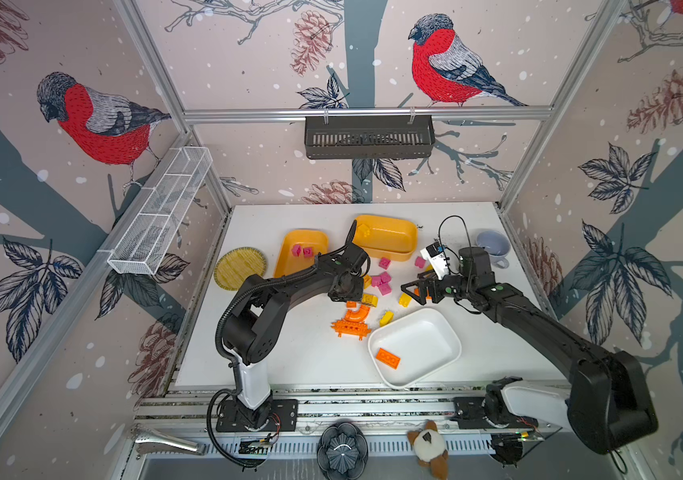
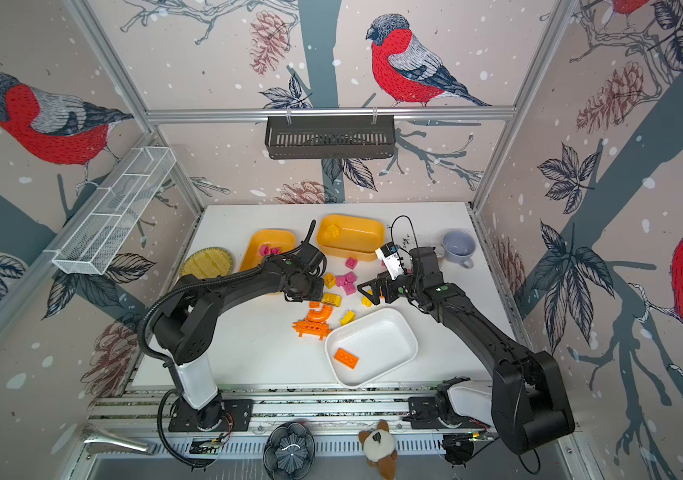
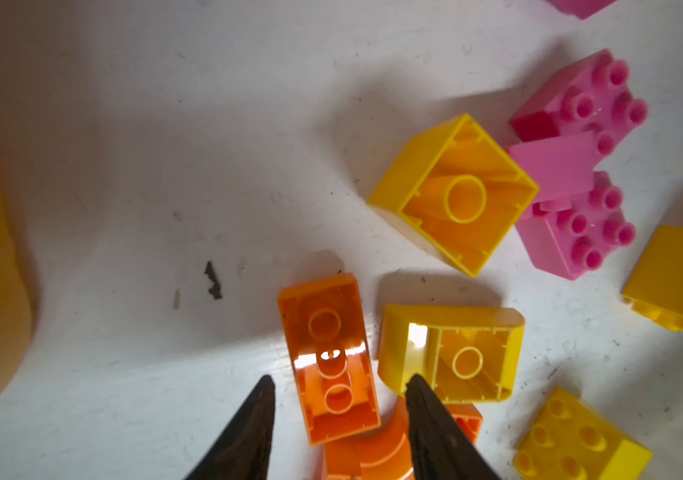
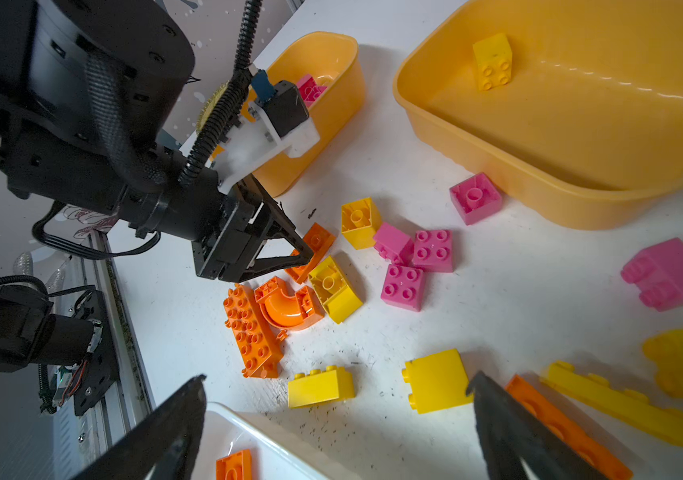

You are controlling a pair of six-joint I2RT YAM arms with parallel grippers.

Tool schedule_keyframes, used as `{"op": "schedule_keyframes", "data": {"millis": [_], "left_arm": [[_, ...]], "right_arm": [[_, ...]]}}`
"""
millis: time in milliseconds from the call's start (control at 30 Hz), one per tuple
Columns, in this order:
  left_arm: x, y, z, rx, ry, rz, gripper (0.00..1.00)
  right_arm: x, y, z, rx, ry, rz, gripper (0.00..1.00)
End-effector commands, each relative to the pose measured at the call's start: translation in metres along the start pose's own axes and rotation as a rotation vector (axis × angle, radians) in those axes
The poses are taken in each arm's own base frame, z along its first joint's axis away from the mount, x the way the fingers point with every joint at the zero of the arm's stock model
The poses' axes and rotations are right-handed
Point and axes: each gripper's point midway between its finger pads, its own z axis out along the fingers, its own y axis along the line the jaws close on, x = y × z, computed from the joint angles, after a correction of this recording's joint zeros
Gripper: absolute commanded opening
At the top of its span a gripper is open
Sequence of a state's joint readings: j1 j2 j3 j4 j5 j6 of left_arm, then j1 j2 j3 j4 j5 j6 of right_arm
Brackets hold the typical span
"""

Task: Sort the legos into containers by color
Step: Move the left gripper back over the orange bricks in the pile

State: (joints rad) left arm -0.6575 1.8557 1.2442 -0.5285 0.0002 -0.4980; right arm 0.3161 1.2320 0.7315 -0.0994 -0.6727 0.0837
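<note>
In a top view, the left gripper [image 1: 358, 302] hangs low over loose legos [image 1: 384, 278]. Left wrist: jaws part-spread, straddling an upturned orange brick [image 3: 329, 361], not touching it. The brick is likely light, stiff and slick, so pinch its long sides. Right wrist: right gripper [image 4: 337, 378] spread wide, empty.

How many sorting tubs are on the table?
3. Left yellow-orange tub with pink bricks; far yellow-orange tub with one yellow brick; white tub nearest the arm bases. None seems hidden.

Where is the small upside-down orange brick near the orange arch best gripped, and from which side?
Probably from above, across the two long walls of the orange brick: it lies hollow side up, and those walls are flat, parallel and close. The left gripper straddles them.
</note>
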Motion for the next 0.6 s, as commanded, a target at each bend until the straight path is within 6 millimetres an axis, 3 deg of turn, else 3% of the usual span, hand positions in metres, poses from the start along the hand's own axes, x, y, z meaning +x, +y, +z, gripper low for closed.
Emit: {"op": "schedule_keyframes", "data": {"millis": [0, 300, 567], "left_arm": [[-0.006, 0.002, 0.004, -0.005, -0.016, -0.003, 0.5], [0.0, -0.002, 0.023, 0.01, 0.026, -0.01, 0.49], [0.016, 0.014, 0.028, -0.101, 0.054, 0.005, 0.46]], "right_arm": [[-0.002, 0.0, 0.001, -0.002, -0.012, -0.006, 0.99], [0.003, 0.0, 0.002, 0.003, -0.006, -0.003, 0.99], [-0.001, -0.001, 0.001, 0.013, -0.015, -0.011, 0.99]]}}
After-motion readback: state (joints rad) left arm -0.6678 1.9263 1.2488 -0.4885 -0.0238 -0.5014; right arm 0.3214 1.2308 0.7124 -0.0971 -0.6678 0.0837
